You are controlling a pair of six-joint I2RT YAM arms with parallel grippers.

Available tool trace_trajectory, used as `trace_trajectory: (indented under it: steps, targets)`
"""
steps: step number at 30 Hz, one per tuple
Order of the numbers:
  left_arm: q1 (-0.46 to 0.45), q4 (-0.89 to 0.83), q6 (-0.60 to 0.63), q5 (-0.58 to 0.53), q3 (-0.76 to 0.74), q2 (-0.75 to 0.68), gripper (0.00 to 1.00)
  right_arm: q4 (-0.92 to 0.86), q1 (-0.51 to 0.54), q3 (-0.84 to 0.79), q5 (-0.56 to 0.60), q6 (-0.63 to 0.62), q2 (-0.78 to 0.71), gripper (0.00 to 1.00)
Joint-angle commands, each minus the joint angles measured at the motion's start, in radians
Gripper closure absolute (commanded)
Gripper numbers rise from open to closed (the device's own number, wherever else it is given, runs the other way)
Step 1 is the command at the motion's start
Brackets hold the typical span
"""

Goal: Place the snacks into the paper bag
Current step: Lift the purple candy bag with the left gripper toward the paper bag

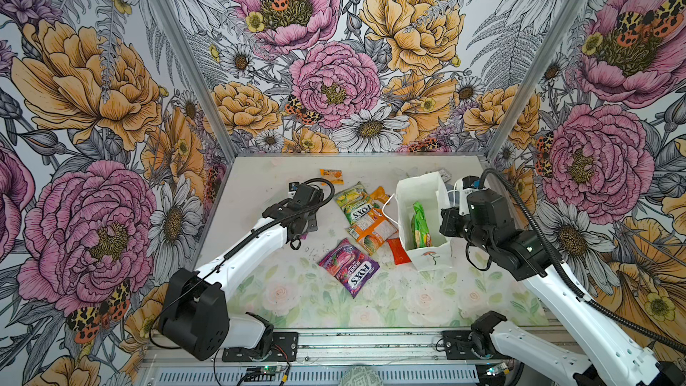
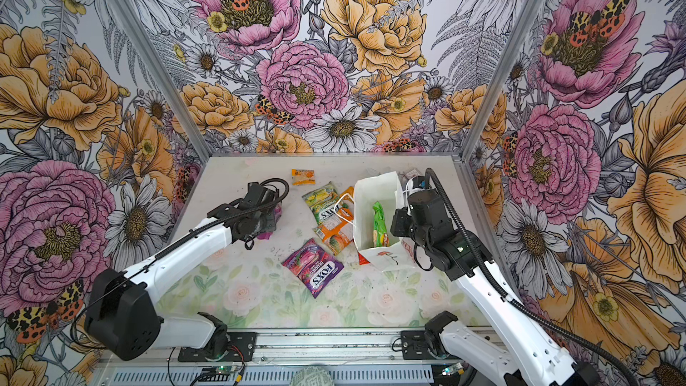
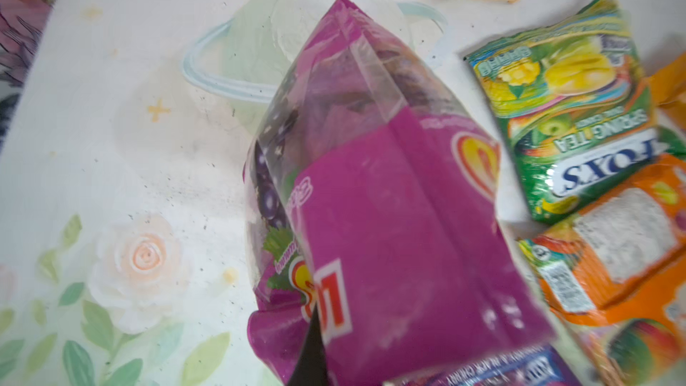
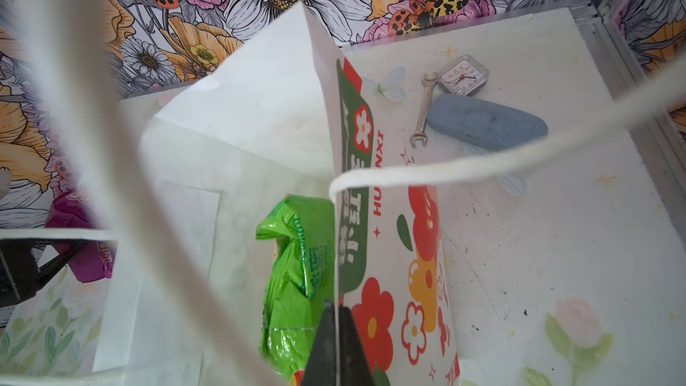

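Observation:
The white paper bag (image 1: 405,194) stands open at the right of the table, and a green snack packet (image 1: 421,226) stands inside it. My right gripper (image 4: 337,313) is shut on the bag's flower-printed side wall (image 4: 375,313). My left gripper (image 3: 319,328) is shut on a magenta snack packet (image 3: 389,217), held just over the table left of the pile. Loose snacks lie between the arms: a green FOX'S packet (image 1: 352,204), an orange packet (image 1: 371,233), a red one (image 1: 398,250), a purple FOX'S packet (image 1: 349,267) and a small orange one (image 1: 331,175) at the back.
Behind the bag at the back right lie a small wrench (image 4: 423,109), a grey square clock (image 4: 463,75) and a blue oblong block (image 4: 486,122). The bag's white cord handle (image 4: 519,159) hangs across the right wrist view. Flowered walls close in three sides.

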Motion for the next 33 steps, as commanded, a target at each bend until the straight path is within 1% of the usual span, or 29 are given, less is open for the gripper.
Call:
trace_trajectory:
  steps: [1,3,8,13,19,23,26,33]
  targets:
    - [0.043,0.106,-0.12,0.133,-0.023,-0.123,1.0,0.014,-0.002,0.056,-0.027,-0.022,0.036,1.0]
    - [0.074,0.128,-0.152,0.225,-0.034,-0.175,1.0,0.01,0.018,0.073,-0.03,-0.022,0.069,1.0]
    - [0.113,0.139,-0.224,0.349,-0.002,-0.255,1.0,-0.015,0.099,0.129,0.044,-0.023,0.154,1.0]
    - [0.138,0.135,-0.334,0.409,0.09,-0.329,1.0,-0.04,0.124,0.186,0.068,-0.025,0.206,1.0]
    - [0.143,0.136,-0.395,0.471,0.293,-0.319,1.0,-0.064,0.131,0.232,0.091,-0.033,0.25,1.0]
    - [0.113,0.16,-0.439,0.472,0.396,-0.29,1.0,-0.068,0.133,0.25,0.087,-0.028,0.267,1.0]
    - [0.08,0.217,-0.477,0.48,0.439,-0.276,1.0,-0.068,0.133,0.261,0.084,-0.028,0.278,1.0]
    - [-0.064,0.305,-0.499,0.463,0.55,-0.197,1.0,-0.066,0.133,0.288,0.061,-0.023,0.296,1.0]
